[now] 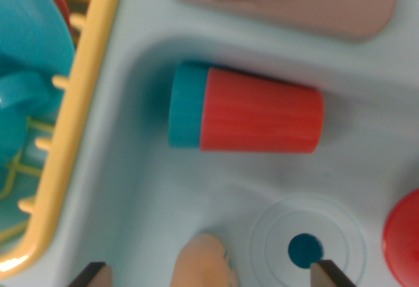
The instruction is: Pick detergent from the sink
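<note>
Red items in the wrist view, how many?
2 clear. A red object with a teal end lies on its side in the sink. A red round object is cut off at the right edge. A red sliver at top left may be a third.

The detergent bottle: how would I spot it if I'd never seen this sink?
Start with the pale blue sink basin filling the wrist view. Left of its round drain, at the bottom edge, is the detergent bottle. It is the orange one, not the red body with a teal end, which points to the view's left; the red thing at the right edge has no cap showing.
</note>
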{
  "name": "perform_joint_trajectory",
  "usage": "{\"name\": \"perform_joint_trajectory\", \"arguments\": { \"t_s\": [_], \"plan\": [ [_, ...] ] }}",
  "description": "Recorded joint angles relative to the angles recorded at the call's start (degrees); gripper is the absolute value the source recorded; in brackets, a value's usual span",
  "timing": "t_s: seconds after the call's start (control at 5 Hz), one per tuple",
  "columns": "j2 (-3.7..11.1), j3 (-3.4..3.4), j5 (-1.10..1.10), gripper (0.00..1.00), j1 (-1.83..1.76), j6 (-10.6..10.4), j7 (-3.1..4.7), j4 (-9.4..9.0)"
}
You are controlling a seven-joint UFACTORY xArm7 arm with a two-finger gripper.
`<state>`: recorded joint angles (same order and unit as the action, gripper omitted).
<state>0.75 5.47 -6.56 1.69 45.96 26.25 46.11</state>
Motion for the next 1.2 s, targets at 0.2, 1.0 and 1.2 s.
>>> {"name": "perform_joint_trajectory", "arguments": {
  "t_s": [0.2,1.0,1.2],
  "plan": [
    [0.0,0.0,0.0,0.0,0.0,0.0,0.0,0.0],
    [0.22,0.19,-0.39,0.0,-0.07,-2.7,1.75,-2.73],
    [0.29,0.25,-0.52,0.0,-0.1,-3.6,2.33,-3.63]
  ]
}}
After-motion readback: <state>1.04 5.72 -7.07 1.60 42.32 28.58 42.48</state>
